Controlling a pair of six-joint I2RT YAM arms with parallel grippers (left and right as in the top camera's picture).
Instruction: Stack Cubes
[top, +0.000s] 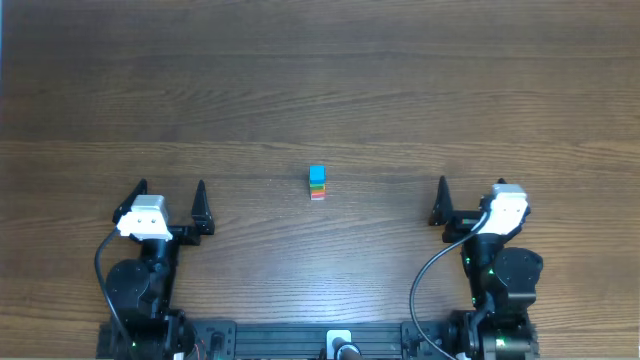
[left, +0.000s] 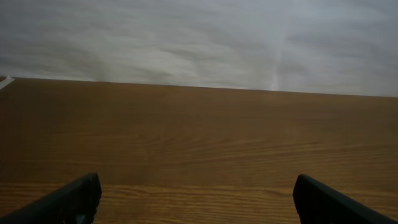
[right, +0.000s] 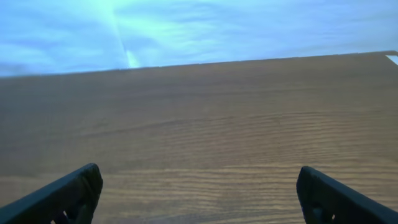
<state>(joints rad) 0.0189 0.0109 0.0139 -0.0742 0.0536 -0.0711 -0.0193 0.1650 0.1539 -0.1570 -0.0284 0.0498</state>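
A small stack of cubes (top: 318, 183) stands at the middle of the wooden table, blue on top, then green, orange and a red one at the bottom. My left gripper (top: 170, 193) rests open near the left arm's base, well to the left of the stack. My right gripper (top: 470, 193) is moving, open, near the right arm's base, well to the right of the stack. Both wrist views look along bare table, with the left gripper (left: 196, 199) and the right gripper (right: 199, 196) holding nothing between their spread fingers.
The wooden table (top: 320, 90) stretches bare behind and to both sides of the stack. A pale wall (left: 199, 37) rises beyond the table's far edge. Cables loop beside each arm base.
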